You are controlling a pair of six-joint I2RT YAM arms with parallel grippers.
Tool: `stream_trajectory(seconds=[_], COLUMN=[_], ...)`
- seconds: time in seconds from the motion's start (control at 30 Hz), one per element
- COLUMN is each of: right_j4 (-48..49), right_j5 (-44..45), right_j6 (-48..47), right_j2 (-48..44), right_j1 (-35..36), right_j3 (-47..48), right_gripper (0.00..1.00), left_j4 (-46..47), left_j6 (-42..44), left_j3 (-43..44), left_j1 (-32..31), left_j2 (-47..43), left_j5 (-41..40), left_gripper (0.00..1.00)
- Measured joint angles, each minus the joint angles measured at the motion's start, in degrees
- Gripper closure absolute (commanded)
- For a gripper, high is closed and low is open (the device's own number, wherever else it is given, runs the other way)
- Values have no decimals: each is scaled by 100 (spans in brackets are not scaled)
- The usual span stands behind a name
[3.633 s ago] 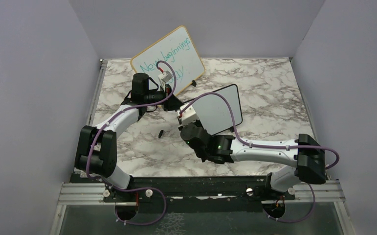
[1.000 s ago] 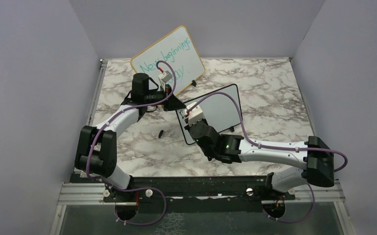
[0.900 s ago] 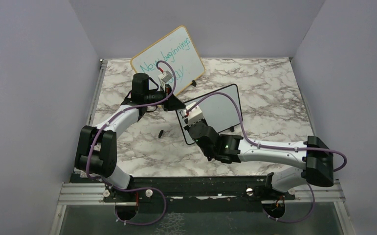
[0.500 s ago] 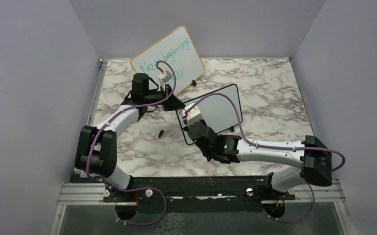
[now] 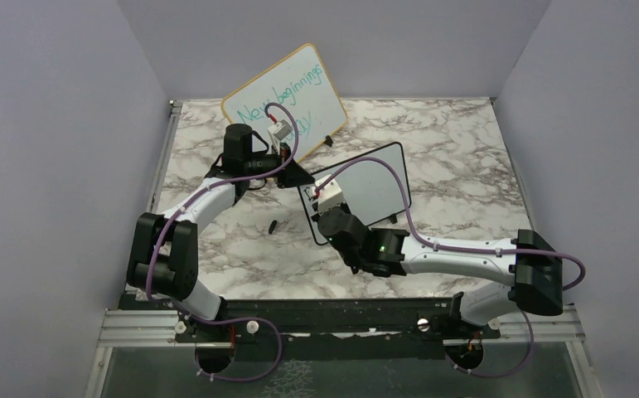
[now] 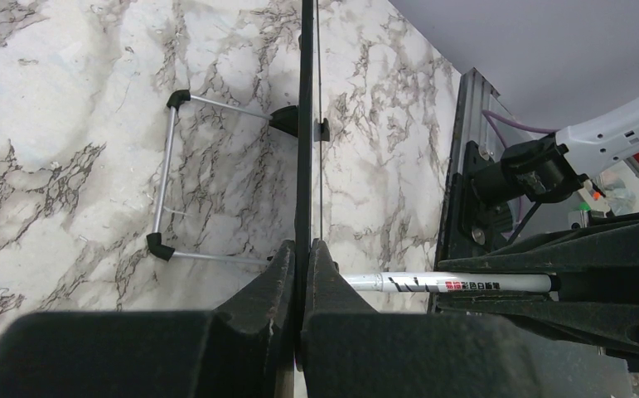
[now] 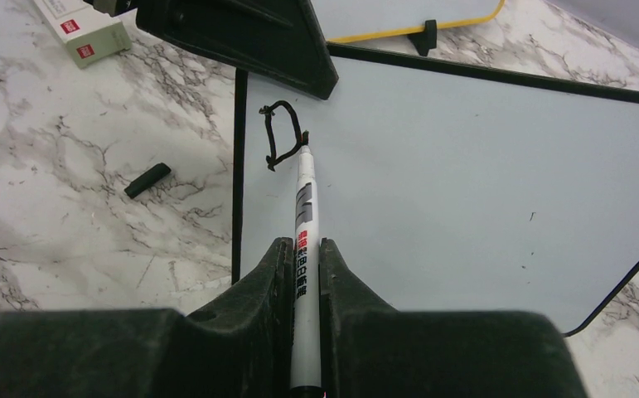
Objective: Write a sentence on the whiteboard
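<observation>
Marble-veined desk [image 5: 465, 157] carries the whiteboard [image 5: 374, 186] just right of the middle of the top view, tilted back on its stand, its left edge toward the two arms; the left claw [image 6: 302, 253] is closed tight on that edge, the black frame pinched between its two fingers at the lower middle of the left wrist view; there the board shows edge-on as a thin dark line running to the top of the frame, and the wire stand [image 6: 167, 186] sits on the desk to the left of that line. In the right wrist view the right claw [image 7: 303, 249] is closed round a white marker [image 7: 303, 207], which runs up the middle of the frame from between the fingers; its tip touches the board near the upper left corner of the white face. Of the sentence [image 7: 279, 133] only a first black loop shows, just left of and above the tip, close beside the board's left frame. A small black cap [image 7: 147, 180] lies on the desk to the left of the board, apart from it; a white box with red labels [image 7: 79, 33] lies in the upper left corner of the same view; at the top of the top view the wood-framed board [image 5: 287, 95] with teal handwriting stands tilted behind the left arm.
</observation>
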Motion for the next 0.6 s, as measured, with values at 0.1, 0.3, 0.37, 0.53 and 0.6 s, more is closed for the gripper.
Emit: stream_trajectory(seconds=[0.1,0.3,0.37,0.53,0.6], right_j4=[-96,-289,-315,-404,-431], right_j5=[-4,-26,-35,-85,-120], right_j6=[70,195,229,258,258], right_j2=[-4,-11,-26,-37,-42], right_j1=[0,0,0,-2,-2], right_j3=[0,0,0,0,0], right_gripper=[100,100,100,100,100], left_j4=[0,0,2,0,0], left_j6=[0,2,2,0,0], left_j3=[0,0,0,0,0], left_j1=[0,0,0,0,0], left_j2=[0,0,0,0,0], left_j5=[-2,-9,-9,-9,-9], left_gripper=[100,100,100,100,100])
